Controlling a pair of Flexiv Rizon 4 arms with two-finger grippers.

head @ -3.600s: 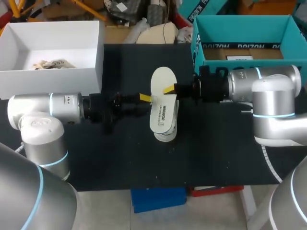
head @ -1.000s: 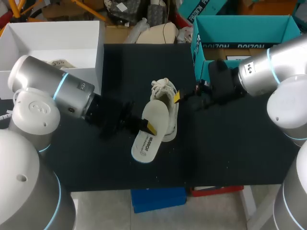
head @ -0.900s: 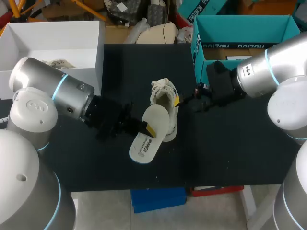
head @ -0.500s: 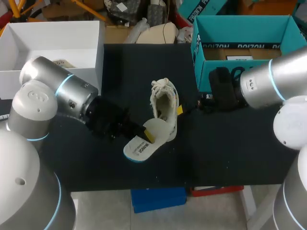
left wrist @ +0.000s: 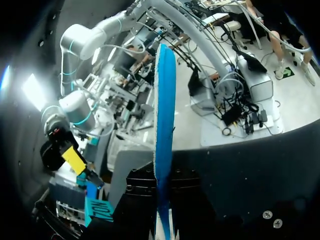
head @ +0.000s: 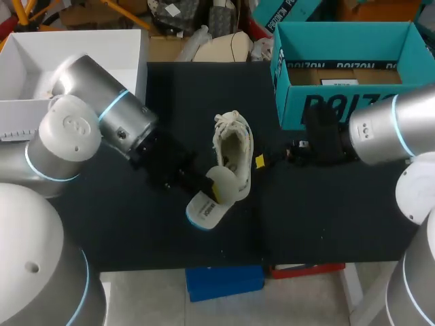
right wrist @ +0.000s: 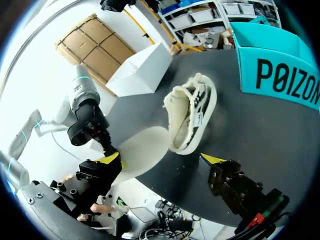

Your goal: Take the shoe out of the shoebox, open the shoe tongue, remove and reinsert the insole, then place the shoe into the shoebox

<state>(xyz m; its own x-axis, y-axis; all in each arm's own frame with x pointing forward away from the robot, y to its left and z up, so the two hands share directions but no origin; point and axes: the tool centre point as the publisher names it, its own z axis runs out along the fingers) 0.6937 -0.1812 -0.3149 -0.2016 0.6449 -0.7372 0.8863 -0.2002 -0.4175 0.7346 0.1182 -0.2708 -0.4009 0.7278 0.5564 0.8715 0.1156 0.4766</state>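
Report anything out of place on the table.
The insole is out of the shoe, held tilted in the left tool beside the shoe's heel. That fits the task; nothing else stands out.

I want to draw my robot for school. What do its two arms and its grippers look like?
The left arm and the right arm are fat, round, shiny silver-grey tubes with thin light-blue rings around them. Towards the end each one turns black and bumpy. The left gripper and the right gripper are black, each with two fingers tipped in bright yellow.
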